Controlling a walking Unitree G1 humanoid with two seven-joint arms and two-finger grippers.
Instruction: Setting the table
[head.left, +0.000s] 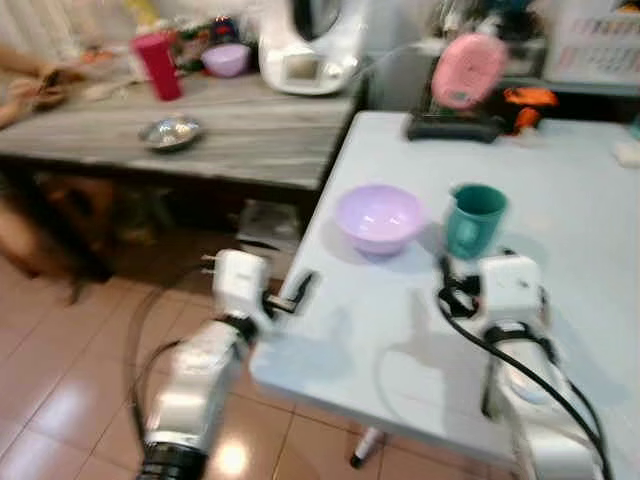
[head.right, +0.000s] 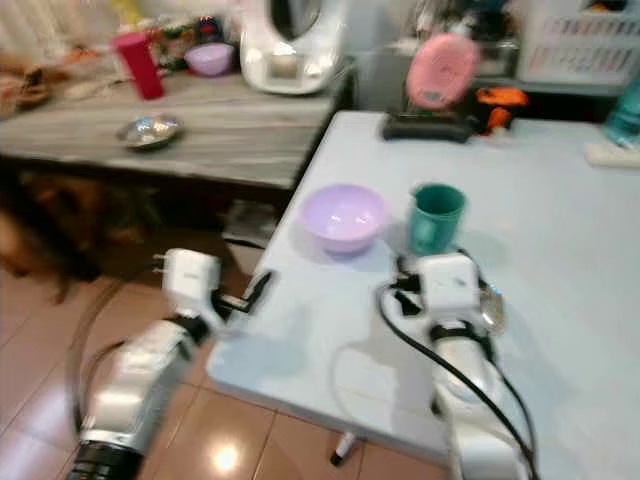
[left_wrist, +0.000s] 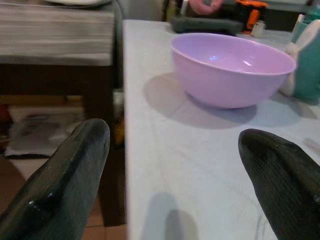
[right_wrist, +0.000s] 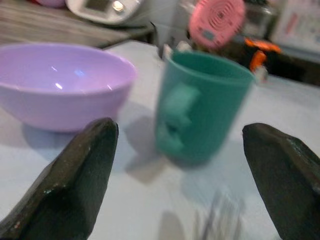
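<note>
A lilac bowl and a teal mug stand side by side on the pale blue table. My left gripper hovers at the table's left edge, pointing toward the bowl. In the left wrist view it is open, with the bowl ahead and nothing between its fingers. My right gripper is open low over the table, just short of the mug, whose handle faces it. The bowl sits to the mug's left. A blurred metal utensil lies on the table under this gripper.
A grey wooden table to the left holds a steel bowl, a red cup, a small purple bowl and a white appliance. A pink fan stands at the blue table's far end. A person's hand is at far left.
</note>
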